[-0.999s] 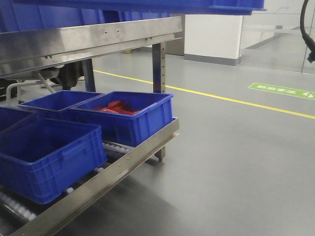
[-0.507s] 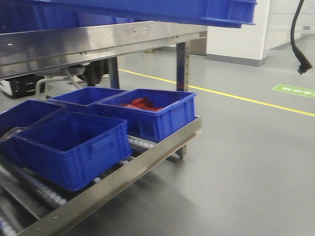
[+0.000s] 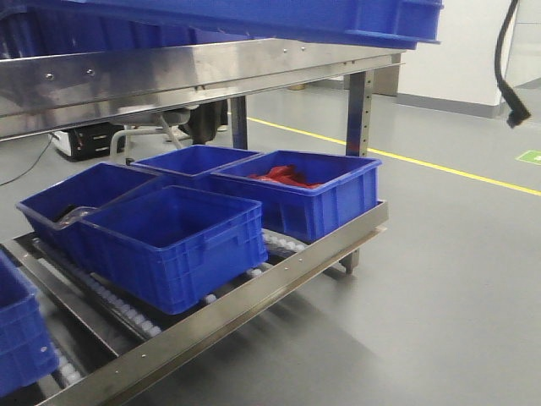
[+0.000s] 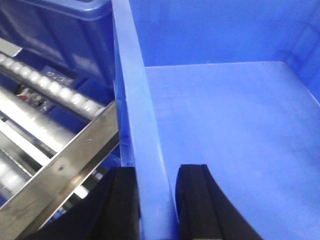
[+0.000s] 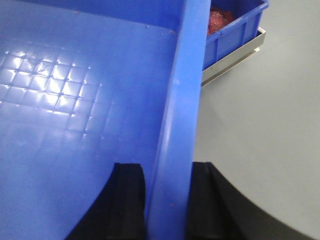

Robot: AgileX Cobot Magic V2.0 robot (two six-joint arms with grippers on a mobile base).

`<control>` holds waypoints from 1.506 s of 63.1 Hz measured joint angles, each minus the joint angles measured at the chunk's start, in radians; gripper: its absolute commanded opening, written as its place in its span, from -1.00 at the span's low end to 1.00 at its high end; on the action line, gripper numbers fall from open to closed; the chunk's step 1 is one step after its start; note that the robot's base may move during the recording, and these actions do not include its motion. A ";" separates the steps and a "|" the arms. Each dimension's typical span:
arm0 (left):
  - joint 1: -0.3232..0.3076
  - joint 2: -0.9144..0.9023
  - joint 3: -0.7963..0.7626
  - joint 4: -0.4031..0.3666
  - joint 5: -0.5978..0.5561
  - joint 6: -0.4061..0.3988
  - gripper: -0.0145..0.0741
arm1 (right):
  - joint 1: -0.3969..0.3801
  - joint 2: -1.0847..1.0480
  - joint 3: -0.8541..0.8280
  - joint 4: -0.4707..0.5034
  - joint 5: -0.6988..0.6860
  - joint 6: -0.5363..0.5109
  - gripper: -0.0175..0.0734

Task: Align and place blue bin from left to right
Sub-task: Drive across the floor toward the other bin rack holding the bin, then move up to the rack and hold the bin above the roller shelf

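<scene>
Left pincer, broad matte-black curved fingers, right pincer, matching black fingers

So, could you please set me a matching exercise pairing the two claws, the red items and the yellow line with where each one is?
Things:
1. left claw
2. right claw
3. red items
4. yellow line

Places:
A. on the grey floor
B. clamped on the blue bin wall, bare floor beside it
C. inside the end bin on the lower rack
D. clamped on the blue bin wall, rollers beside it

Pairs: 1-D, 2-B, 3-C, 4-A
</scene>
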 measured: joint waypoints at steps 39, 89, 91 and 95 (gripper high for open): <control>0.000 0.000 0.000 0.009 0.000 0.000 -0.72 | 0.000 0.000 0.000 0.003 -0.008 -0.002 -0.78; 0.000 0.000 0.000 0.011 0.000 0.000 -0.72 | 0.000 0.000 0.000 0.003 -0.010 -0.002 -0.78; 0.000 0.000 0.000 0.011 0.000 0.000 -0.72 | 0.000 0.000 0.000 0.003 -0.010 -0.002 -0.78; 0.000 0.000 0.000 0.011 0.000 0.000 -0.72 | 0.000 0.000 0.000 0.003 -0.010 -0.002 -0.78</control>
